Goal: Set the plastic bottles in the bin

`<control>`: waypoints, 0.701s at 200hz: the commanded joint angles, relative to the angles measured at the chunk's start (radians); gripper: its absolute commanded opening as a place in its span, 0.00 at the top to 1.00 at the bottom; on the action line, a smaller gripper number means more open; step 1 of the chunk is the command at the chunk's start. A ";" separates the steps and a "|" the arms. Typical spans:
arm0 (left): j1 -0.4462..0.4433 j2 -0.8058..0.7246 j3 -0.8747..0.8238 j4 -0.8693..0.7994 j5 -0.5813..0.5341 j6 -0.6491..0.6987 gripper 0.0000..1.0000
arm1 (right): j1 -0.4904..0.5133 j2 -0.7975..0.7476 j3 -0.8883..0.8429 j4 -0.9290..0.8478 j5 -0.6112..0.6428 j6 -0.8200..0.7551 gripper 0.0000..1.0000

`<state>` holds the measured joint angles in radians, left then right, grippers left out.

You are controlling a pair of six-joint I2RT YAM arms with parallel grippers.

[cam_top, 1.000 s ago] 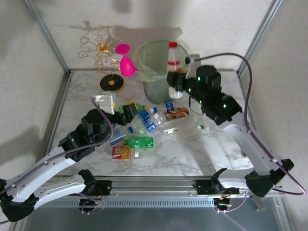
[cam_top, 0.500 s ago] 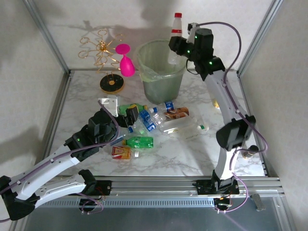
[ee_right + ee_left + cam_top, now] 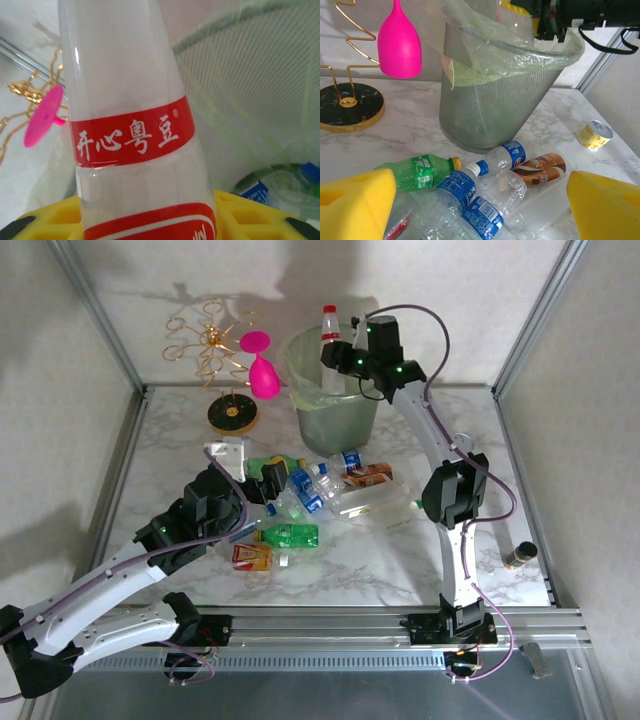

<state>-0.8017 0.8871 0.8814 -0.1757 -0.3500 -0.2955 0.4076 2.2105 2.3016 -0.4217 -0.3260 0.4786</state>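
On the marble table (image 3: 400, 570), at twelve o'clock, the right claw (image 3: 340, 358) pinches a red-labelled plastic bottle (image 3: 329, 330) over the round grey-green bin (image 3: 335, 410). It is best to centre it first. The left claw (image 3: 255, 472) is spread.

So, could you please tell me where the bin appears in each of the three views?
Top external: bin at far centre, pink goblet to its left.
Left wrist: bin upper centre, goblet upper left.
Right wrist: bin's mesh wall on the right, goblet at left.
Shared landmark: the pink goblet.

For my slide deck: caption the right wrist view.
Right gripper clamps a clear, red-labelled bottle at the bin's open mouth, pink goblet behind.
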 commanded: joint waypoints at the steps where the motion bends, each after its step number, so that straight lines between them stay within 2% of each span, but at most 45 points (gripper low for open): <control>1: 0.010 0.002 0.004 0.023 0.016 0.012 0.12 | 0.019 0.011 -0.020 -0.032 0.056 -0.042 0.56; 50: 0.015 0.011 0.008 0.021 0.022 0.009 0.11 | 0.020 0.041 -0.017 -0.085 0.099 -0.068 0.51; 100: 0.019 0.012 0.008 0.016 0.013 0.009 0.11 | 0.020 0.021 -0.033 -0.095 0.123 -0.085 0.39; 121: 0.019 0.012 0.008 0.013 0.010 0.010 0.11 | 0.018 0.003 -0.029 -0.100 0.133 -0.093 0.30; 140: 0.021 0.012 0.008 0.013 0.010 0.010 0.11 | 0.016 -0.015 -0.021 -0.101 0.137 -0.095 0.29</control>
<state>-0.7918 0.9005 0.8814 -0.1757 -0.3367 -0.2955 0.4290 2.2421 2.2795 -0.5060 -0.2111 0.4034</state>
